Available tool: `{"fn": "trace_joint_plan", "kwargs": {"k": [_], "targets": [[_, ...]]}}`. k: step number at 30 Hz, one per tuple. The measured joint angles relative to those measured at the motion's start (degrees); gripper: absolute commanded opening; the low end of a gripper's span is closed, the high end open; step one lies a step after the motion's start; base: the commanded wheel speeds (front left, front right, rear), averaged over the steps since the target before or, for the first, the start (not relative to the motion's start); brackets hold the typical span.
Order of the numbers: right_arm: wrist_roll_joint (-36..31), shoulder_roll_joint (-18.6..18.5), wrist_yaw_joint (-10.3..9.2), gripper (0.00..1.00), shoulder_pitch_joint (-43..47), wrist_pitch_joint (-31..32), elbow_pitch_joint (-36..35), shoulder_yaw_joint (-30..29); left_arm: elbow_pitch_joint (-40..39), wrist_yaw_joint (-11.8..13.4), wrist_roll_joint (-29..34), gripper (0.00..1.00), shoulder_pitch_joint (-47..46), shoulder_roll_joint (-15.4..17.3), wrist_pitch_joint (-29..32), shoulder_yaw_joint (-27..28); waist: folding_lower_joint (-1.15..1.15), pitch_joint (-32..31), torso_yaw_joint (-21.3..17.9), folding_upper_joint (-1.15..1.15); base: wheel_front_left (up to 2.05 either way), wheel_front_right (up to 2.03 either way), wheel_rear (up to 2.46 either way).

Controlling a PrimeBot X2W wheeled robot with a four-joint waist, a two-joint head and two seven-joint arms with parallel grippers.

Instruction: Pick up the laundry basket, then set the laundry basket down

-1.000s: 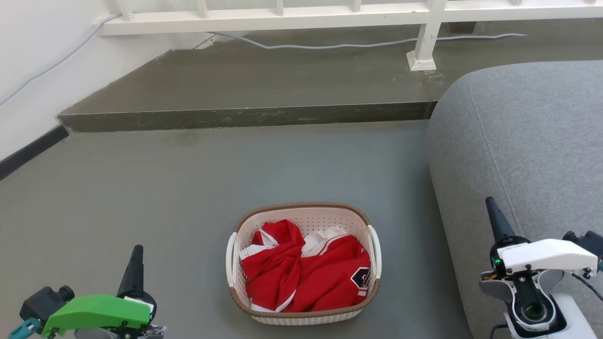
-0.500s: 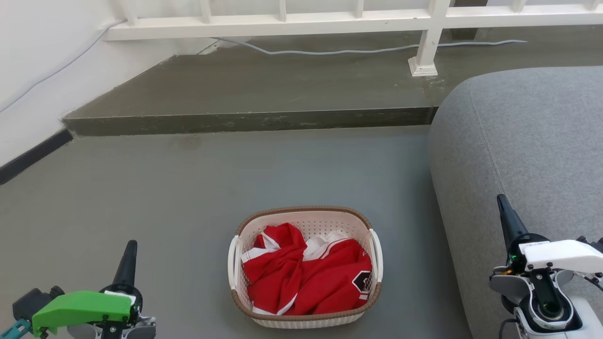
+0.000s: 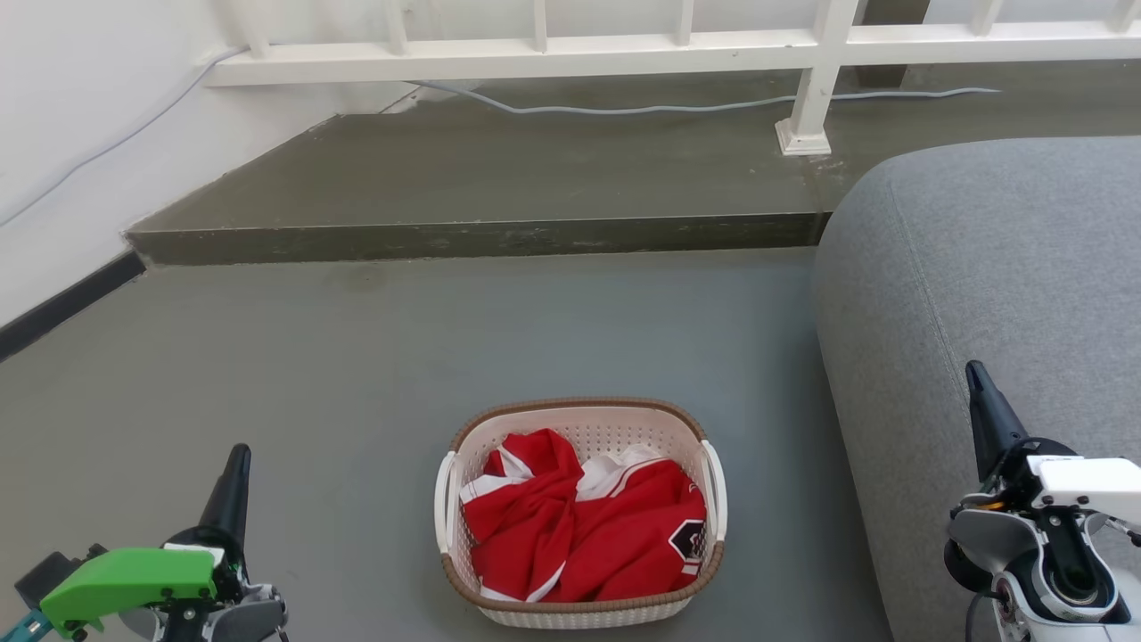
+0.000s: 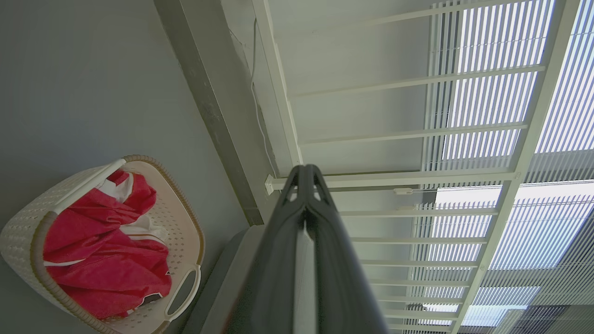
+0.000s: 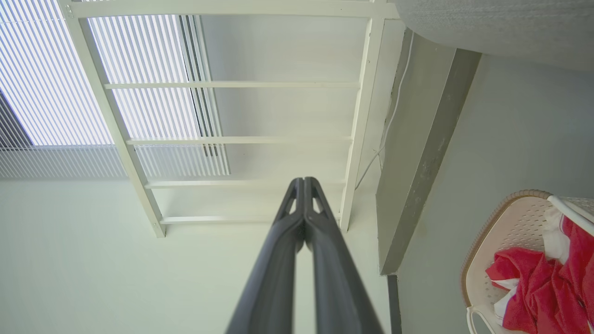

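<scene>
Cream-white perforated plastic, banded in brown at the rim, made up the laundry basket [image 3: 584,613], which was seen standing upright and level on the grey floor [image 3: 357,374], near the grey sofa [image 3: 980,267], with a red and white garment [image 3: 579,535] heaped inside it. The left gripper [image 3: 236,459] was seen low and well apart from the basket on its left side. The right gripper [image 3: 978,374] was seen against the sofa's edge, likewise well apart. In both wrist views the dark fingers were pressed together at the tips, and nothing was held between them.

Such a scene could be fitted either to a basket due to be lifted or to one already lifted and set back on the floor, and which of the two it was could not be settled. For either stage the same handling was judged sound. The two white side handles [image 3: 443,499] were best loaded evenly so that the thin wall was not flexed, and the basket was best kept level so that the loose garment was not spilled
</scene>
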Motion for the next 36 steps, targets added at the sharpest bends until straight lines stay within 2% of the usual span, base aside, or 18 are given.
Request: {"fn": "trace_joint_plan", "kwargs": {"k": [5, 36], "targets": [[3.6, -0.1, 0.76, 0.00, -0.2, 0.8, 0.2, -0.9, 0.8, -0.8, -4.1, 0.00, -0.9, 0.1, 0.6, 0.8, 0.00, -0.3, 0.1, 0.00, 0.00, 0.00, 0.00], [3.8, -0.1, 0.98, 0.00, -0.9, 0.9, 1.0, -1.1, 2.0, -1.3, -4.1, 0.00, -1.3, 0.1, 1.0, 0.9, 0.00, -0.3, 0.1, 0.00, 0.00, 0.00, 0.00]]}}
